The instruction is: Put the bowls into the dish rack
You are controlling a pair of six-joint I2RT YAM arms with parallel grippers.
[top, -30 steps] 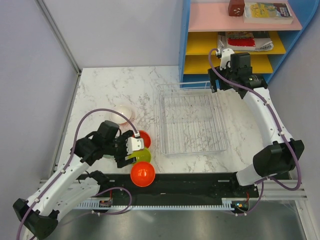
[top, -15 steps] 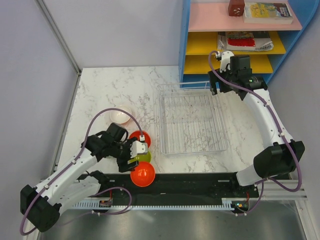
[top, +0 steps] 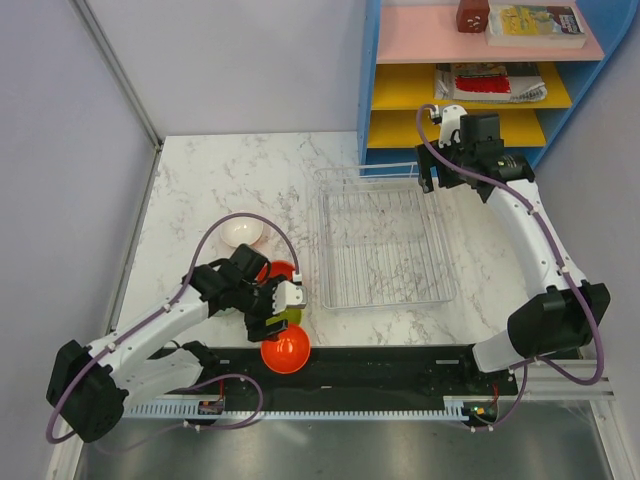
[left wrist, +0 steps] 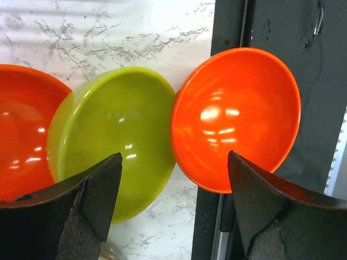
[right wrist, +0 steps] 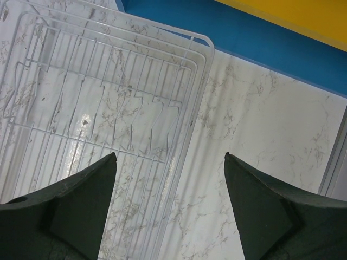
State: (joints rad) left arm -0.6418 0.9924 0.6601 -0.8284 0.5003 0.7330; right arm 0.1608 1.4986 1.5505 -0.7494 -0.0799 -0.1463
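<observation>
Rack (top: 385,245): empty, on the table (top: 220,180) right of centre, in front of the blue shelf (top: 400,165).
Bowls in view: four, all on the left of the rack.
White bowl (top: 242,231): farthest back, on its own.
Far orange bowl (top: 280,271): partly hidden by the left arm.
Green bowl (left wrist: 108,135): between the two orange ones, open side up.
Near orange bowl (left wrist: 236,116): half on marble, half on the black strip (left wrist: 271,32) at the table edge; its rim touches the green bowl's.
Green vs far orange: touching or overlapping, cannot tell which.
Left gripper (left wrist: 173,157): fingers spread wide, pinching nothing, poised above the point where the green and near orange rims meet.
Right gripper (right wrist: 169,157): spread, empty, over the rack's far right corner.
Handling (judged): thin glossy plastic, so light, stiff and slippery, and unlikely to break. A pinch across the full width would probably squirt it out.
Grip point (judged): on the rim, one finger inside and one outside the wall.
Choice (judged): the near orange bowl's outer side is free; the rims that touch leave little room for a finger between them.
Risk (judged): closing at the contact point could nudge both bowls or catch two rims.
Step (judged): picking the first bowl; none loaded yet.
</observation>
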